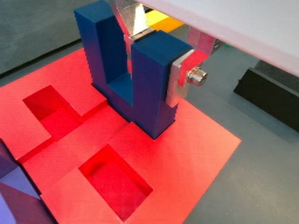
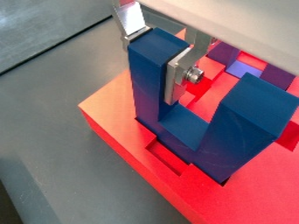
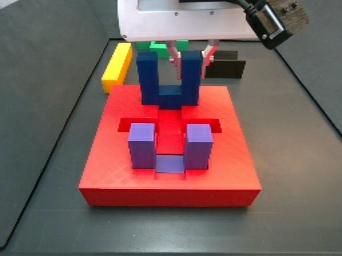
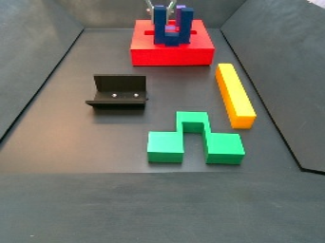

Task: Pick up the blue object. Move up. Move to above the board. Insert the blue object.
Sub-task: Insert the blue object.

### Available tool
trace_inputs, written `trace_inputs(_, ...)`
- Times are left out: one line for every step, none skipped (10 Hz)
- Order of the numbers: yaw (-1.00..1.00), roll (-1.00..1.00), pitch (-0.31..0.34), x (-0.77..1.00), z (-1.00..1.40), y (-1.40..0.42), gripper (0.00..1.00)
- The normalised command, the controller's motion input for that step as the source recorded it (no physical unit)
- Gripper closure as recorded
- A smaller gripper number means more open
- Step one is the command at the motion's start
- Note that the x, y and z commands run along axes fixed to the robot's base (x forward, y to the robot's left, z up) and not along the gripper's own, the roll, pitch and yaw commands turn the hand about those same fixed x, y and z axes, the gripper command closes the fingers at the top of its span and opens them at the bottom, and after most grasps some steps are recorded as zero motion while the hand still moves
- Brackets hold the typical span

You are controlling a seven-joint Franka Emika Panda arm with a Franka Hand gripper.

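Note:
The gripper (image 1: 152, 59) is shut on one upright prong of the dark blue U-shaped block (image 1: 146, 101), with silver plates on both sides of that prong. The same grip shows in a wrist view (image 2: 158, 57). The blue block (image 2: 239, 122) stands upright, prongs up, over the far part of the red board (image 1: 187, 166). Its base is down at a cut-out of the board (image 2: 117, 109); I cannot tell if it is fully seated. In one side view the gripper (image 3: 175, 58) (image 4: 172, 11) holds the block (image 3: 170, 90) (image 4: 185, 24) at the board's (image 3: 167, 185) (image 4: 172, 55) far end.
A purple U-shaped block (image 3: 140, 145) sits in the board's near cut-out. A yellow bar (image 4: 235, 95), a green block (image 4: 191, 142) and the dark fixture (image 4: 117, 93) lie on the floor off the board. Open cut-outs (image 1: 117, 179) show beside the blue block.

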Motion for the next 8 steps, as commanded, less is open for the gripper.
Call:
trace_inputs(0.0,0.22,0.0,0.31,-0.46,0.01,1.0)
trace_inputs(0.01,0.18,0.0,0.38,-0.69,0.0,1.0)
trace_inputs(0.03,0.17,0.0,0.43,-0.77,0.0,1.0)
trace_inputs(0.02,0.18,0.0,0.57,-0.79,0.0,1.0)
trace_inputs(0.0,0.17,0.0,0.56,-0.72,0.0,1.0)
trace_inputs(0.0,0.18,0.0,0.58,-0.73,0.0,1.0)
trace_inputs(0.0,0.15,0.019,0.39,-0.51,0.0,1.0)
trace_inputs(0.0,0.0,0.05,0.0,-0.1,0.0,1.0)
